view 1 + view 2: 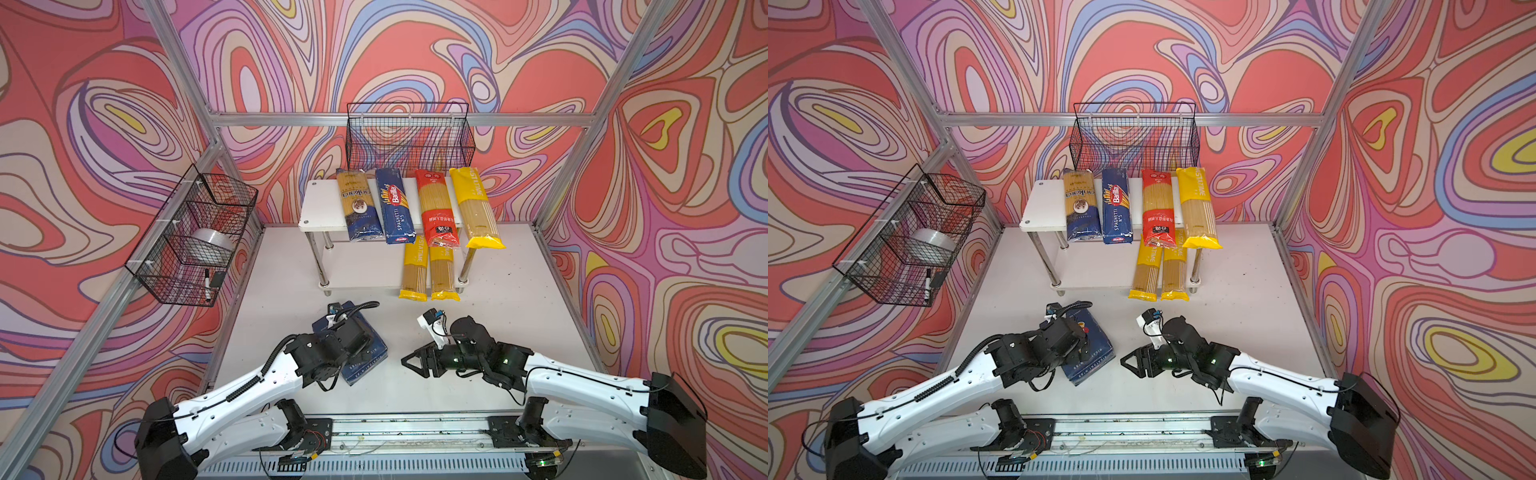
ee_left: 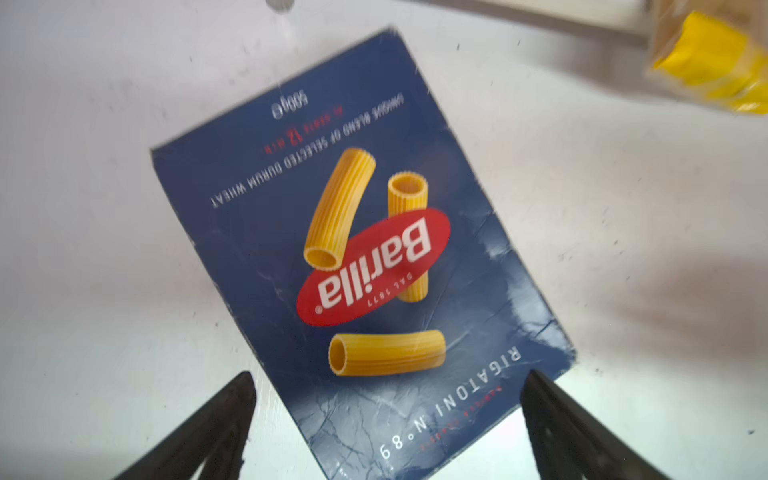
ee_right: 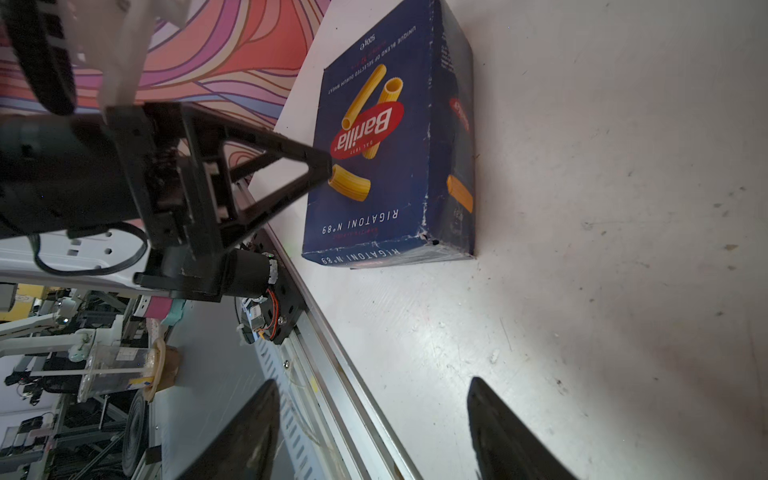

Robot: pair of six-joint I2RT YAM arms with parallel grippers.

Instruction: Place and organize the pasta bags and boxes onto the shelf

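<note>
Closest up you get the left arm (image 1: 245, 384) and the right arm (image 1: 582, 376), both stretched out over the white surface (image 1: 511, 340). At the back of that stands the shelf (image 1: 322, 203), white, two tiers.

The wide rigatoni box (image 2: 361, 257) isn't on it. It lies flat on the surface, face up, under the left wrist and just in front of the shelf.

The top tier has four long packs side by side, all poking over the front edge: dark blue bag (image 1: 359, 208), spaghetti box (image 1: 395, 212), red bag (image 1: 436, 212), yellow bag (image 1: 476, 208). The lower tier holds a second yellow bag (image 1: 414, 272) and a third yellow bag (image 1: 444, 274) side by side, ends sticking out front.

The left claw (image 2: 388, 374) hangs over the box's end nearest the robot base, fingers spread wide, gripping nothing. It isn't touching the cardboard. The right claw (image 1: 415, 365) sits near the box, pointing at it, fingers apart, empty too.
</note>
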